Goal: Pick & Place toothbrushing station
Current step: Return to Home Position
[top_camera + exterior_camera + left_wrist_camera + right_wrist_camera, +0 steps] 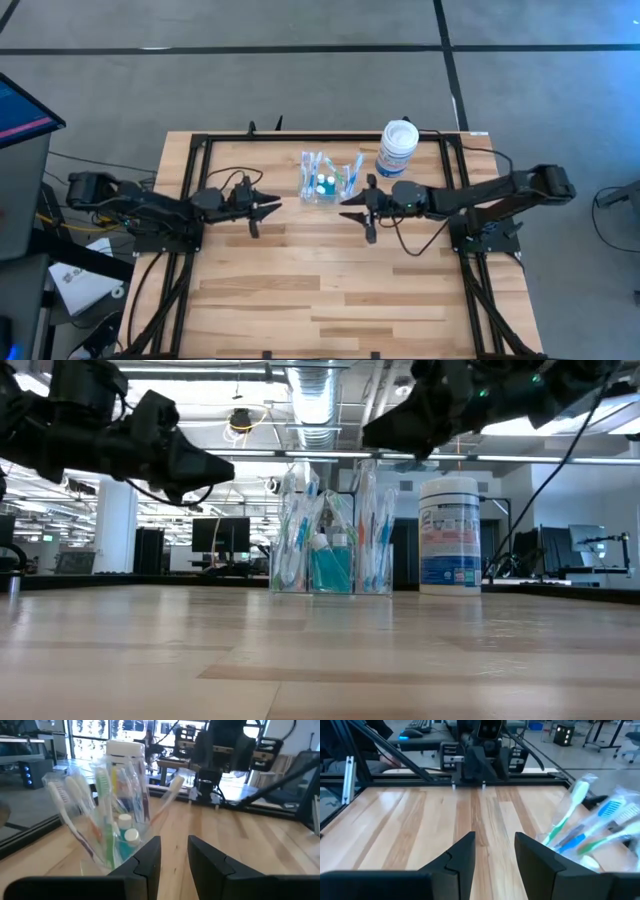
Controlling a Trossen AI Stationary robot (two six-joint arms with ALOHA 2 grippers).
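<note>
Hovering above the wooden table (300, 290), my two arms face each other across its far half. My left gripper (268, 208) hangs left of centre with its jaws parted by a narrow gap and nothing between them. My right gripper (352, 207) hangs right of centre, its jaws parted a little wider and likewise empty. In the low view both sit clear above the tabletop, touching nothing.

The toothbrushing station (322, 185) stands upright on the boards between my two sets of fingertips, slightly farther back than they are and apart from both. Several wrapped toothbrushes (352, 170) rise out of its clear compartments and fan outward at the top. Among them I can see a green one (102, 785), and a blue-headed one (612, 807). Lower inside sit small white-capped items (325, 183), and one with teal contents shows through the front wall in the low view.

A white jar (397, 148) with a blue label stands upright just to the right of the station and a bit farther back, near it but not touching.
</note>
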